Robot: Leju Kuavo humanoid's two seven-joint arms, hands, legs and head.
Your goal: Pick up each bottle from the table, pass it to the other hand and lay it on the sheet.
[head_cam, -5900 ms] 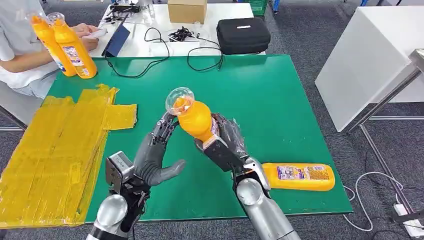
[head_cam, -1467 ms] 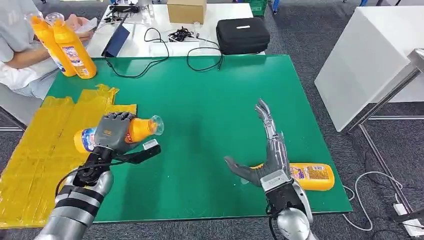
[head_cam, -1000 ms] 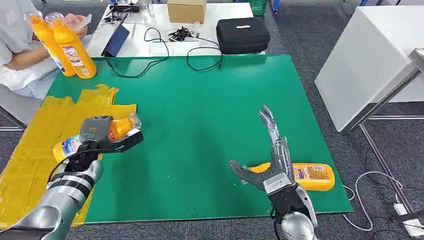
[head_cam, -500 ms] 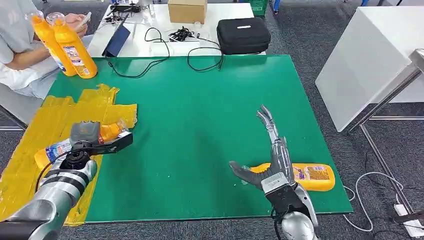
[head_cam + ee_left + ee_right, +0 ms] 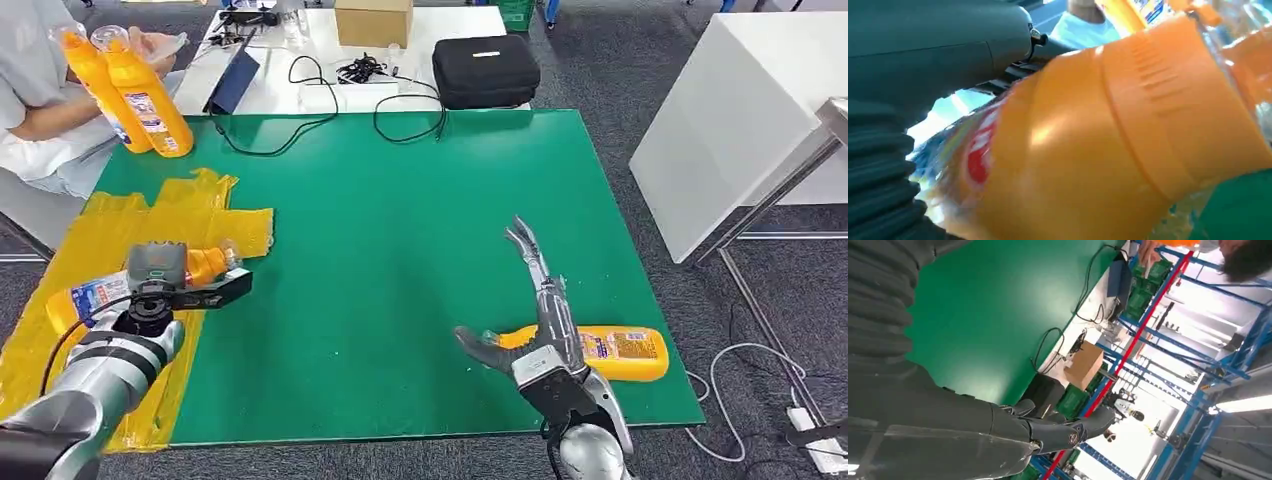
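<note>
Now low over the yellow sheet [image 5: 110, 240], the left hand [image 5: 158, 272] grips the orange bottle [image 5: 100, 293], carried leftward and almost laid down. The right hand [image 5: 533, 320] hovers spread and empty beside a second bottle [image 5: 612, 352] waiting on the green worktop [image 5: 400, 200].

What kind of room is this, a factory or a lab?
Probably a lab or test workshop: a green table, a white desk with loose cables and a black case, and blue racks beyond.

Lab: blue shelving [image 5: 1168, 315], cabled bench [image 5: 300, 70]
</note>
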